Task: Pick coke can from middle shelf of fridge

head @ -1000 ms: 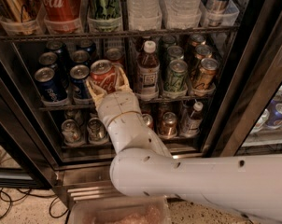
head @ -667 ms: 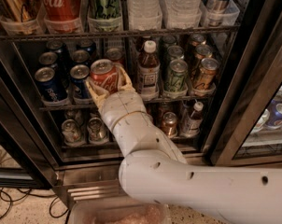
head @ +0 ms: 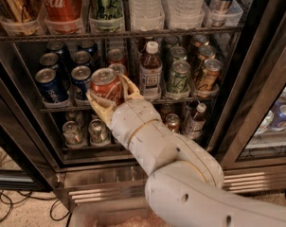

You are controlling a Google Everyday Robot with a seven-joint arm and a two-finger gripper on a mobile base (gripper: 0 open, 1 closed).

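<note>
In the camera view, the gripper (head: 111, 92) was inside the fridge (head: 230, 117), its 2 fingers (head: 129, 88) closed on the sides of the coke can (head: 105, 83) at the front of the middle shelf (head: 190, 100). The grasp looked made. The next move would be to keep pulling the can outward. The can was red with a silver top.

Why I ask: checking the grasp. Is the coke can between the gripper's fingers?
Yes, the gripper has its fingers closed on both sides of the coke can at the front of the middle shelf.
</note>
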